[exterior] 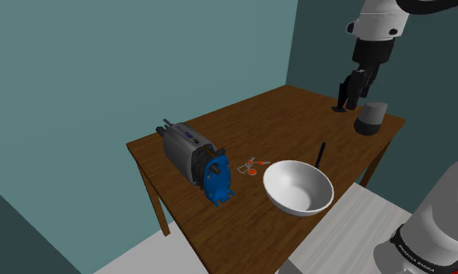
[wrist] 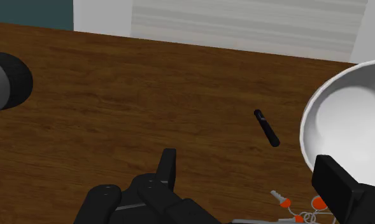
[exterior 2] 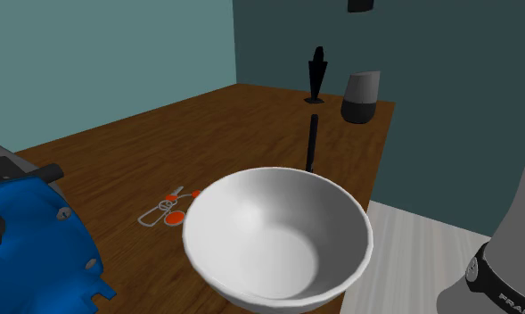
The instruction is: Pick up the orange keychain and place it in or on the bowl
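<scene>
- Shoulder view, starting at its left: a grey and blue machine [exterior: 197, 163] sits on the brown bench [exterior: 274, 117].
- The orange keychain [exterior: 252, 165] lies flat on the bench, between the machine and the white bowl [exterior: 298, 187].
- A thin black stick [exterior: 321, 154] lies behind the bowl.
- The pincer [exterior: 345, 101] hangs over the far corner beside a grey pot [exterior: 370, 118]. Its fingers are apart and hold nothing.

Wooden table [exterior: 281, 117]; smooth, perhaps matt bowl [exterior: 298, 189]
</scene>
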Controlling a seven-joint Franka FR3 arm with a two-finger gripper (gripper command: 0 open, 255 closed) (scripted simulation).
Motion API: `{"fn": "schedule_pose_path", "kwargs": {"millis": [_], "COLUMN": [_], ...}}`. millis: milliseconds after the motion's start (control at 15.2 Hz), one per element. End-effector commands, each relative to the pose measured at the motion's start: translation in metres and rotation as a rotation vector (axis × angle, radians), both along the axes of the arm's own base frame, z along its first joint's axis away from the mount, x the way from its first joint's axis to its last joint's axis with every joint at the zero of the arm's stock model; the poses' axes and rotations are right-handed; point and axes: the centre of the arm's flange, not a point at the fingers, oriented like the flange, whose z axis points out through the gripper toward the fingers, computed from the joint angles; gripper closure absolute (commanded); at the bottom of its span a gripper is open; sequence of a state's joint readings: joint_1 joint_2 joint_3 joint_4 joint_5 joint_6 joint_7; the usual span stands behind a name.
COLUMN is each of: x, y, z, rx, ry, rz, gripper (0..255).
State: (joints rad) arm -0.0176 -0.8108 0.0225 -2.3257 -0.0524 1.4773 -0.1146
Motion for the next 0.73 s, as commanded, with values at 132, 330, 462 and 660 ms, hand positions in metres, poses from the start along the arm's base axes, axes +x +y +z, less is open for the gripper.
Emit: {"fn": "schedule_pose_path", "kwargs": {"millis": [132, 330, 462, 660], "x": [0.01, 0.026, 0.037, 0.054], "y": [0.016, 0.039, 0.055, 0.078], "z": [-0.018, -0.044, -0.061, -0.087], "rx": [0.004, 0.011, 0.015, 0.021], "ry": [-0.003, -0.007, -0.01, -0.015], "rz": [-0.025, -0.064, -0.089, -0.127], "gripper": [0, 0, 0, 0]}}
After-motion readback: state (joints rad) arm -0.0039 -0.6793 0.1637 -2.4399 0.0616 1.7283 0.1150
